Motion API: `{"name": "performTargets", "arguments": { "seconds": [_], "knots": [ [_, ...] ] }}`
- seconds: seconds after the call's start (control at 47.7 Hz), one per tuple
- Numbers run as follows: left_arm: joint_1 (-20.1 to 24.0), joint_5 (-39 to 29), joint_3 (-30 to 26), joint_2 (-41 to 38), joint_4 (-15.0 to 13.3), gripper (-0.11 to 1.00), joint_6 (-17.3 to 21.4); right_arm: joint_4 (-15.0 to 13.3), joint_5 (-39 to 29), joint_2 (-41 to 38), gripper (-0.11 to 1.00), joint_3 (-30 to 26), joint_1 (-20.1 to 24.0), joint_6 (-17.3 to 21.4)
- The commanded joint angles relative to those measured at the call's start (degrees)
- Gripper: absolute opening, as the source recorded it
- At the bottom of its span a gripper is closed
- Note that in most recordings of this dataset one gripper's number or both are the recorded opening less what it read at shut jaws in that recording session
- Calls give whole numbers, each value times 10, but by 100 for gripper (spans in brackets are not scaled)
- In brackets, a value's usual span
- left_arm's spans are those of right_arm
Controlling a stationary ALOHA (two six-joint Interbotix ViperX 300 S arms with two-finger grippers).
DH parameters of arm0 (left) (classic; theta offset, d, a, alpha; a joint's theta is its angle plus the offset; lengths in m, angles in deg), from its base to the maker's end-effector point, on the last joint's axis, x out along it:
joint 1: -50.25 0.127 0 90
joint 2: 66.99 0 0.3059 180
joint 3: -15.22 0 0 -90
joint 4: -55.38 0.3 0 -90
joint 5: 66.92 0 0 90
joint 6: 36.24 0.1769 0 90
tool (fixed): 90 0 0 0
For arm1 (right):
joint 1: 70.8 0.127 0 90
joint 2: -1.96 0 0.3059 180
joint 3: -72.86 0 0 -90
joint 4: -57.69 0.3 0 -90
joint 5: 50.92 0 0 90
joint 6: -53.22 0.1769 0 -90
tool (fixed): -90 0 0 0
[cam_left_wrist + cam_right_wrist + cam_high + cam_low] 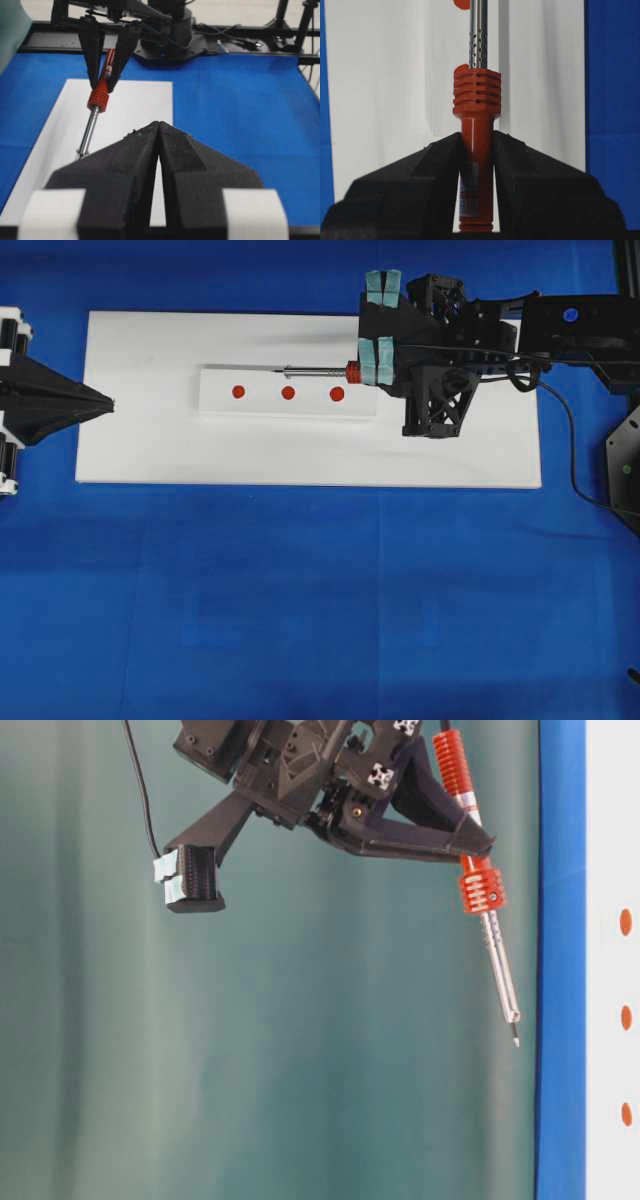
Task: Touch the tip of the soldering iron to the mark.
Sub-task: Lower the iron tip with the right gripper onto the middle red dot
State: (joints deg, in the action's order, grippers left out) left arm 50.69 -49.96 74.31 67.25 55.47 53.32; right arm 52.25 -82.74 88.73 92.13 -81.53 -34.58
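Your right end effector (476, 150) pinches the red-orange handle of the slim silver-shafted soldering iron (318, 370). Its tip hangs above the white board (150, 455), near three red dots (288, 393). Your left end effector (158, 145) is pressed together.

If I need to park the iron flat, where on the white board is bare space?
Bare: the white board between the left tool and the raised strip, and the band along its near edge. Crowded: the strip with three red marks, under the soldering iron and right tool.

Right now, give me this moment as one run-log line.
right hand: shut on soldering iron | tip: above white block, no contact | left hand: shut, idle
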Motion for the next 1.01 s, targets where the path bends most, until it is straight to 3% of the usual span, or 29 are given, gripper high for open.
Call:
{"name": "performTargets", "arguments": {
  "seconds": [0.0,0.545,0.985],
  "knots": [
    [2,5,-6,-4,1,0,0,-1,5,9,6,-15,-1,1],
    [2,5,-6,-4,0,0,0,0,5,-4,6,-25,2,4],
    [2,5,-5,-4,1,0,-1,0,5,-91,6,-80,11,2]
  ]
}}
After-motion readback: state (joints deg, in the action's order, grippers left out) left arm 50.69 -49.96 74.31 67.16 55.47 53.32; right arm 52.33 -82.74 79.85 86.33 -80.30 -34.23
